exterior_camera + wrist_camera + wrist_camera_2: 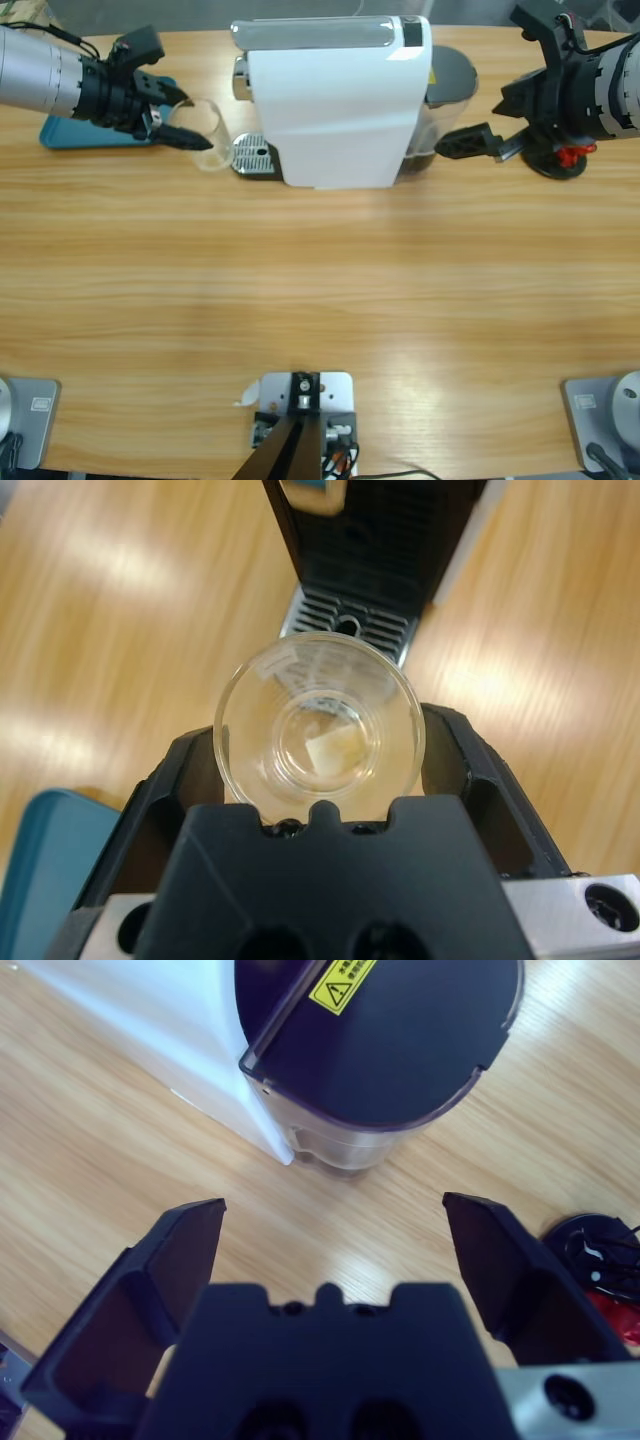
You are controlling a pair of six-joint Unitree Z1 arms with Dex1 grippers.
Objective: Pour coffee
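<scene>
My left gripper (190, 120) is shut on a small clear glass (210, 135) just left of the white coffee machine (335, 100). The left wrist view looks straight into the mouth of the glass (320, 730), held between the jaws of my left gripper (320, 748), and it holds no liquid. The machine's metal drip tray (345, 630) lies just right of the glass. No coffee shows in any view. My right gripper (490, 120) stands open beside the machine's dark water tank (390, 1040), with nothing between its jaws (335, 1220).
A teal mat (90, 135) lies under the left arm at the table's far left. A black and red round object (560, 158) sits under the right arm. The wide wooden tabletop (320, 290) stretches in front of the machine.
</scene>
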